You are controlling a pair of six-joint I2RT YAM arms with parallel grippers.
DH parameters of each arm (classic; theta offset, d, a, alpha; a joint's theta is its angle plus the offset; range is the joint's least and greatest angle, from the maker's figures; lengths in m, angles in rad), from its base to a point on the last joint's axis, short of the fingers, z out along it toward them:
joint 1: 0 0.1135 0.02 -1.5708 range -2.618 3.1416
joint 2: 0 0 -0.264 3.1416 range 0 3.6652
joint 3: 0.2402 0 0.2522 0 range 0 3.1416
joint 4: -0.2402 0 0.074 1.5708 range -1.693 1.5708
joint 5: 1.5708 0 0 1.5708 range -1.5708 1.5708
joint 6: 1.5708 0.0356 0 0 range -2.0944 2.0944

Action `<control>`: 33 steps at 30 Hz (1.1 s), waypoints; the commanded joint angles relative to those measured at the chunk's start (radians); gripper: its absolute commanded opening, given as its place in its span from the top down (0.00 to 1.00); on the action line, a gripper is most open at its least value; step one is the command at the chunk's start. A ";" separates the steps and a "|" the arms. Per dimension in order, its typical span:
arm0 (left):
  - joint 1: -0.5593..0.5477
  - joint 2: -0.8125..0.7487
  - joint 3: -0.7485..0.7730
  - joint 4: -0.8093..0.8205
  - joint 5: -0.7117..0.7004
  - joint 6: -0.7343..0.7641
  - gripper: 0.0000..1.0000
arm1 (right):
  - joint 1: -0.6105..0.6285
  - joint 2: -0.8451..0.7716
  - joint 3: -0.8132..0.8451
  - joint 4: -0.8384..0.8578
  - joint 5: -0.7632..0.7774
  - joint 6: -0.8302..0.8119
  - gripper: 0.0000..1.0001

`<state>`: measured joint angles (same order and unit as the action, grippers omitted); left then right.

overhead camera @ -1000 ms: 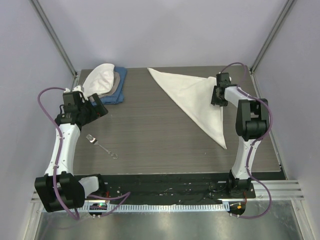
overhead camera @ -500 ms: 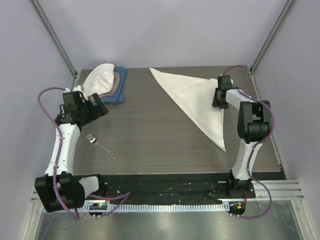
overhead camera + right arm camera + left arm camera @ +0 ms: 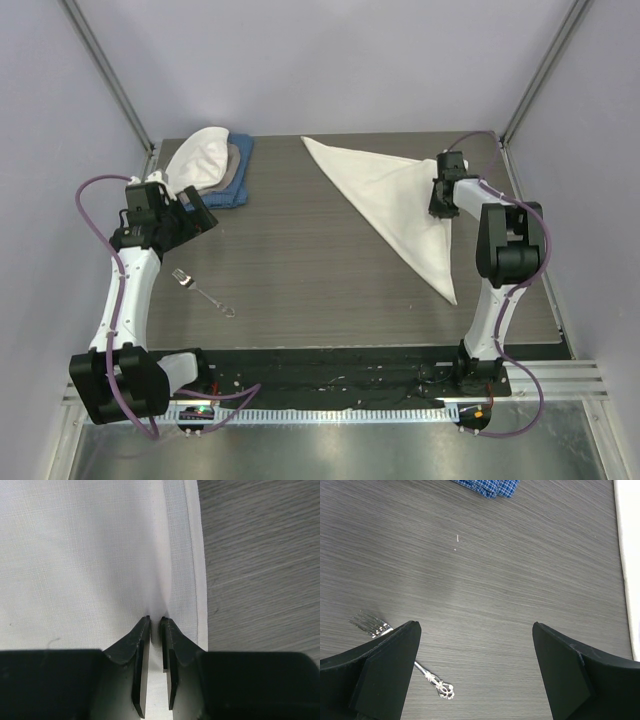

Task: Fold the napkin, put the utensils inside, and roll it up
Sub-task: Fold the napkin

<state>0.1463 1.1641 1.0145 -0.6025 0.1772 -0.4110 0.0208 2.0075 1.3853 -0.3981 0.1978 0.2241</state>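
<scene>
Top external view first: found the desk [image 3: 330,270] carrying everything. Saw the napkin [image 3: 385,200] lying as a flat folded triangle over the far right part of the desk, one tip close to the far edge, another reaching toward the near right corner, the third at the right edge. Judged it light, thin and limp: likely to sag, drag and crease rather than keep any shape, so best taken by a corner or hem with a small pinch and lifted low. Noted the stacked cloths [image 3: 210,165] in the far left corner, well apart. Caught the right gripper [image 3: 441,198] down on the napkin's right-edge corner; confirmed in the right wrist view, fingers nearly closed and pinching a small raised pucker of cloth just inside the hem. Found the left gripper [image 3: 190,218] hanging near the left edge, spread wide and holding nothing. Spotted the fork [image 3: 205,292] bare on the desk near the left edge, close to that gripper but untouched. Judged it rigid, slim, slick and flat-lying: hard to get under, best nipped across the narrow stem.
</scene>
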 commanded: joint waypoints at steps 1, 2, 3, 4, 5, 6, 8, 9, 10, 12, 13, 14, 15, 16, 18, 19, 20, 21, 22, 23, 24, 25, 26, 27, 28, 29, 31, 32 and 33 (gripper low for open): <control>0.004 -0.020 -0.001 0.035 0.018 0.001 0.00 | -0.007 -0.076 -0.012 -0.039 0.049 0.006 0.78; 0.004 -0.020 0.001 0.036 0.021 0.000 0.00 | -0.007 -0.079 -0.012 -0.041 0.052 0.006 0.78; 0.004 -0.020 0.001 0.035 0.019 0.000 0.00 | -0.007 -0.084 -0.011 -0.045 0.055 0.007 0.79; 0.004 -0.023 0.001 0.035 0.019 0.001 0.00 | -0.009 -0.087 -0.009 -0.047 0.057 0.008 0.79; 0.004 -0.024 0.001 0.036 0.019 0.000 0.00 | -0.009 -0.088 -0.009 -0.050 0.060 0.006 0.79; 0.004 -0.024 0.001 0.035 0.019 0.000 0.00 | -0.009 -0.096 -0.009 -0.057 0.068 0.009 0.80; 0.006 -0.024 -0.001 0.037 0.019 0.000 0.00 | -0.007 -0.104 -0.012 -0.062 0.075 0.008 0.80; 0.004 -0.024 0.001 0.038 0.022 0.000 0.00 | -0.009 -0.110 -0.012 -0.067 0.084 0.006 0.80; 0.004 -0.026 0.001 0.038 0.022 0.000 0.00 | -0.009 -0.116 -0.015 -0.067 0.087 0.004 0.80; 0.004 -0.026 0.001 0.038 0.028 -0.002 0.00 | -0.007 -0.119 -0.019 -0.073 0.100 0.003 0.80; 0.004 -0.026 0.001 0.037 0.030 -0.002 0.00 | -0.007 -0.119 -0.019 -0.077 0.104 0.001 0.80; 0.004 -0.026 0.001 0.040 0.028 -0.002 0.00 | -0.009 -0.118 -0.019 -0.079 0.106 0.001 0.80; 0.006 -0.026 0.001 0.040 0.031 -0.002 0.00 | -0.009 -0.116 -0.022 -0.085 0.109 0.001 0.80; 0.006 -0.027 0.001 0.040 0.031 -0.002 0.00 | -0.007 -0.113 -0.023 -0.085 0.112 0.001 0.80; 0.006 -0.029 0.001 0.040 0.034 -0.002 0.00 | -0.009 -0.108 -0.026 -0.090 0.115 0.003 0.80; 0.006 -0.027 0.001 0.040 0.034 -0.002 0.00 | -0.009 -0.098 -0.026 -0.093 0.121 0.001 0.80; 0.004 -0.029 -0.001 0.040 0.036 -0.002 0.00 | -0.009 -0.095 -0.025 -0.094 0.126 0.003 0.80; 0.006 -0.030 -0.001 0.040 0.035 -0.002 0.01 | -0.009 -0.090 -0.023 -0.103 0.130 0.004 0.80; 0.004 -0.030 0.001 0.041 0.036 -0.002 0.00 | -0.009 -0.087 -0.023 -0.108 0.137 0.004 0.80; 0.004 -0.030 0.001 0.041 0.036 -0.003 0.00 | -0.009 -0.082 -0.026 -0.113 0.138 0.006 0.80; 0.004 -0.030 0.001 0.040 0.038 -0.003 0.00 | -0.007 -0.079 -0.026 -0.114 0.138 0.007 0.80; 0.004 -0.030 -0.001 0.040 0.039 -0.003 0.00 | -0.009 -0.078 -0.029 -0.114 0.138 0.011 0.80; 0.006 -0.029 -0.001 0.041 0.041 -0.002 0.00 | -0.009 -0.076 -0.029 -0.114 0.137 0.011 0.78; 0.004 -0.030 -0.001 0.040 0.041 -0.002 0.00 | -0.010 -0.075 -0.029 -0.116 0.137 0.012 0.76; 0.004 -0.030 -0.002 0.041 0.042 -0.003 0.00 | -0.010 -0.075 -0.028 -0.116 0.135 0.011 0.74; 0.004 -0.030 -0.001 0.041 0.044 -0.005 0.00 | -0.037 -0.073 -0.020 -0.119 0.127 0.012 0.71; 0.006 -0.029 -0.002 0.041 0.042 -0.003 0.00 | -0.044 -0.078 -0.006 -0.125 0.112 0.014 0.68; 0.004 -0.029 -0.001 0.041 0.041 -0.005 0.00 | -0.050 -0.087 0.007 -0.130 0.094 0.014 0.63; 0.004 -0.030 -0.002 0.043 0.042 -0.003 0.00 | -0.051 -0.095 0.015 -0.130 0.083 0.017 0.61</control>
<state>0.1463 1.1599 1.0145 -0.5957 0.2020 -0.4118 -0.0017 1.9442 1.3586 -0.5098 0.3008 0.2256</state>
